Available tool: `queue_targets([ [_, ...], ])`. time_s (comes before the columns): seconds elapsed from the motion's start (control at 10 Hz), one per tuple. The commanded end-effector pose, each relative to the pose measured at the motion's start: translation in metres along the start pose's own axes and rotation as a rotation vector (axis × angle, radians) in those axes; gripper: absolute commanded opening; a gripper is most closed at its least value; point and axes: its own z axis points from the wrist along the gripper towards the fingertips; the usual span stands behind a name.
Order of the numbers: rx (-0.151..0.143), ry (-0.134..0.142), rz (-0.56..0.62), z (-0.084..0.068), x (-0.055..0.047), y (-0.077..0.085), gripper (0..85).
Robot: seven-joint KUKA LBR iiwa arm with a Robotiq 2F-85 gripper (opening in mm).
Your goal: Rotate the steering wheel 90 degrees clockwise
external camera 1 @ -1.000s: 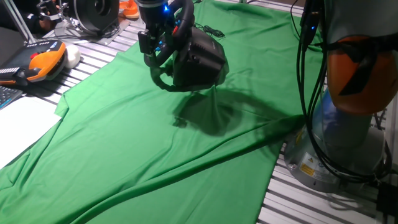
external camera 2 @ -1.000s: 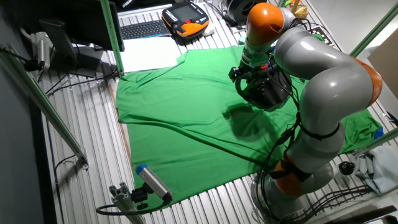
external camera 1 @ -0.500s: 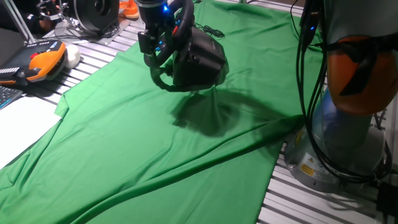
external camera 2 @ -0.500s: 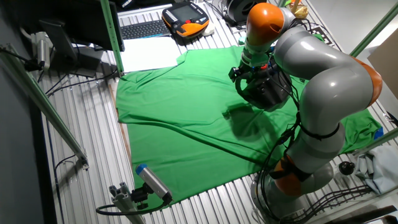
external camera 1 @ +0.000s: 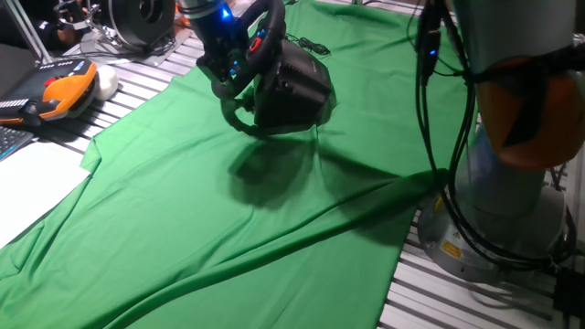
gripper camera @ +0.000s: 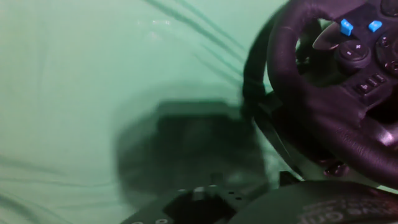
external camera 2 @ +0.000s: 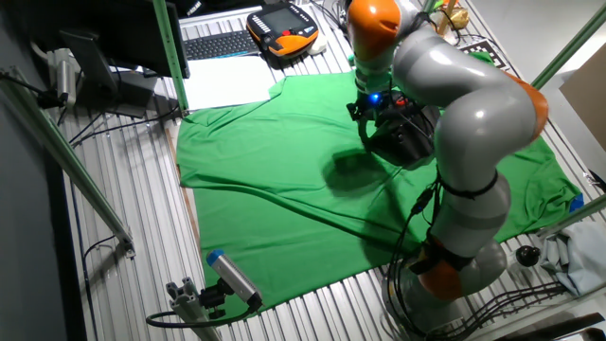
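Steering wheel (external camera 1: 247, 68) sits on its black box base (external camera 1: 294, 90) toward the far side of the green cloth (external camera 1: 210, 228) that covers the slatted counter (external camera 1: 416, 292). End effector (external camera 1: 222, 57) is right at the wheel's rim, on the side away from the base, with a blue light lit on its body; from the other fixed view it (external camera 2: 371, 106) overlaps the wheel (external camera 2: 383, 128) and base (external camera 2: 409, 140), cloth (external camera 2: 275, 189) spread around them. Cannot tell whether the fingers are spread or pinching the rim: both fixed views are too coarse, and the hand view shows no fingertips clearly. Hand view has the wheel (gripper camera: 323, 93) filling the right side, close up, rim thick and black, blue hub buttons (gripper camera: 346, 27) visible near the top, a dark shadow on the cloth (gripper camera: 93, 93) just beside the wheel. Beyond the cloth from the wheel: an orange-and-black pendant controller (external camera 1: 57, 91) on the counter, also seen in the other fixed view (external camera 2: 282, 28) next to a keyboard (external camera 2: 220, 44). A round black-and-silver disc device (external camera 1: 137, 20) stands behind the wheel, well apart from it.
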Motion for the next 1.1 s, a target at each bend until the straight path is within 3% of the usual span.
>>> queue_targets([
  [0.0,-0.001,0.0,-0.006,0.0,0.0,0.0,0.0],
  [0.6,-0.01,-0.002,-0.034,0.0,0.0,0.0,0.0],
  [0.7,-0.004,-0.012,0.062,0.0,0.0,-0.001,0.0],
  [0.8,-0.1,-0.037,0.029,-0.001,0.0,-0.003,0.0],
  [0.9,-0.116,-0.154,0.014,-0.004,0.0,-0.005,0.0],
  [1.0,-0.145,-0.182,0.021,-0.011,-0.001,-0.007,0.0],
])
